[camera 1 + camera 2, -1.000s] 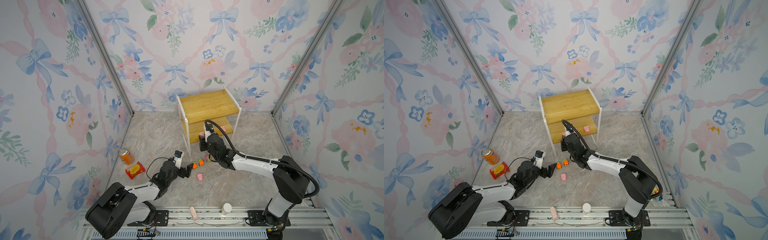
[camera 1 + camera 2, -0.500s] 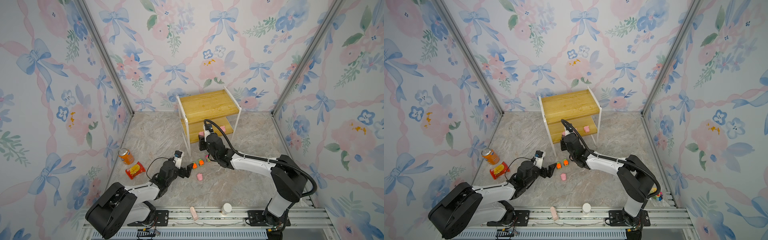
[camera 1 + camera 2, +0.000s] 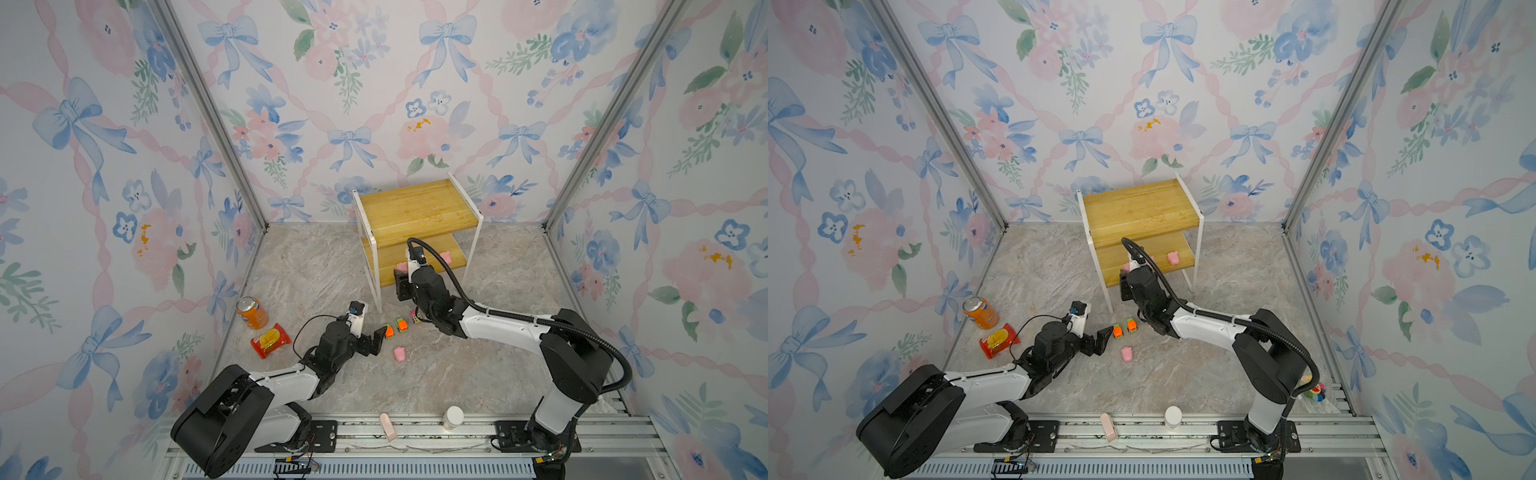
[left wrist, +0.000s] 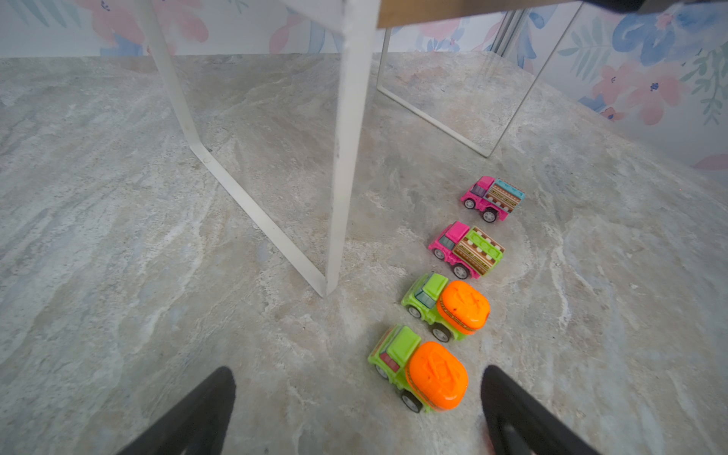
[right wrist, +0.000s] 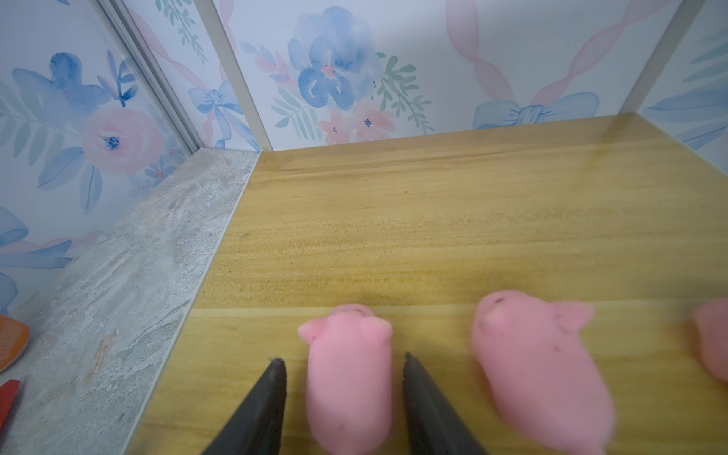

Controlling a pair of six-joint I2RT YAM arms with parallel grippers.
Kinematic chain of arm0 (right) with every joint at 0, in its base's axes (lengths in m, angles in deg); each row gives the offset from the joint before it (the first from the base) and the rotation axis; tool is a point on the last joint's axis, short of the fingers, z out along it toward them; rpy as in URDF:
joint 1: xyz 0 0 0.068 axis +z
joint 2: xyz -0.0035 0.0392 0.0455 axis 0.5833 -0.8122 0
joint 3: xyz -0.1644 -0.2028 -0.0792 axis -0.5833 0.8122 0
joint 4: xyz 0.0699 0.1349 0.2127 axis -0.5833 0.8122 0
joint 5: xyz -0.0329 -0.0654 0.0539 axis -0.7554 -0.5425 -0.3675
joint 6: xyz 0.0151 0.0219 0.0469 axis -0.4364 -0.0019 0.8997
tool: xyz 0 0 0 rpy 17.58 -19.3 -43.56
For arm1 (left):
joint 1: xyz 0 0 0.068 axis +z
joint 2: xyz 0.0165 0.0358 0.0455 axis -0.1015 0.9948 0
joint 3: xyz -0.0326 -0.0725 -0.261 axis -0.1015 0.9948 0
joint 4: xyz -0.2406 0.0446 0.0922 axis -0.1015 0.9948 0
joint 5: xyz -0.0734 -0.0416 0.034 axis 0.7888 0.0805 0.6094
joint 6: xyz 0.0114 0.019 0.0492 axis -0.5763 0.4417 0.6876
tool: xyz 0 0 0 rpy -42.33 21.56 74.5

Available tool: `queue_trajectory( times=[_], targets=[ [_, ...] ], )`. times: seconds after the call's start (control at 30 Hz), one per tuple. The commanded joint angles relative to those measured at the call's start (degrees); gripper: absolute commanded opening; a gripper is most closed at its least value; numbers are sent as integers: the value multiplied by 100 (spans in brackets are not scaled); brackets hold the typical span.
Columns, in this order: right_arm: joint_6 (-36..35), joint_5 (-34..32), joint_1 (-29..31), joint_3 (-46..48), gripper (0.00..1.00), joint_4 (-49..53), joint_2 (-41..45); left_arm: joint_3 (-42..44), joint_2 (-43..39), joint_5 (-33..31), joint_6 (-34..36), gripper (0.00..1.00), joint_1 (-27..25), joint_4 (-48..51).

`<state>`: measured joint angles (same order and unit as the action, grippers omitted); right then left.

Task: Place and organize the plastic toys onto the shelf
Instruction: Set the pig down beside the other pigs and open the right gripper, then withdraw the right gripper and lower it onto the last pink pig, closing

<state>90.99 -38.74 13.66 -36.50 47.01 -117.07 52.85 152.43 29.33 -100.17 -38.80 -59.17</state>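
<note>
White arm links (image 3: 505, 328), black joints, black corrugated cable (image 3: 441, 268); black tapered fingers (image 4: 197, 417).

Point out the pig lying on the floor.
In both top views the pig lies on the floor mid-scene, just nearer the camera than the two orange-and-green cars, close to the left gripper.

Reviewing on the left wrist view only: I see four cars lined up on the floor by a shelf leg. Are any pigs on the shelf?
Observer: Three pigs sit on the lower board.
Reviewer: Does the right arm hold one?
Observer: No. The right fingers flank one pig, with a gap on each side.
Reviewer: And the fourth?
Observer: The fourth pig lies on the floor, apart from the cars.
</note>
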Motion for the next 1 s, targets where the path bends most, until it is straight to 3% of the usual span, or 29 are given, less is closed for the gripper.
queue_trajectory(
  times=[0.0, 0.4, 0.6, 0.77, 0.97],
  targets=[
    [-16, -119, 78, 62, 53, 145, 177, 57, 42, 60, -12, 98, 34, 8],
    [-372, -144, 403, 692, 61, 1101, 1379, 66, 29, 80, -12, 98, 36, 7],
    [-816, 107, 562, 1799, 63, 1326, 2678, 88, -68, 96, -30, 98, 39, 17],
    [-532, 1119, 414, 2749, 64, 1518, 3498, 99, -60, 101, -47, 98, 42, 22],
    [30, 1225, 847, 3603, 63, 806, 3318, 111, -1, 18, -56, 98, 45, 17]
  ],
)
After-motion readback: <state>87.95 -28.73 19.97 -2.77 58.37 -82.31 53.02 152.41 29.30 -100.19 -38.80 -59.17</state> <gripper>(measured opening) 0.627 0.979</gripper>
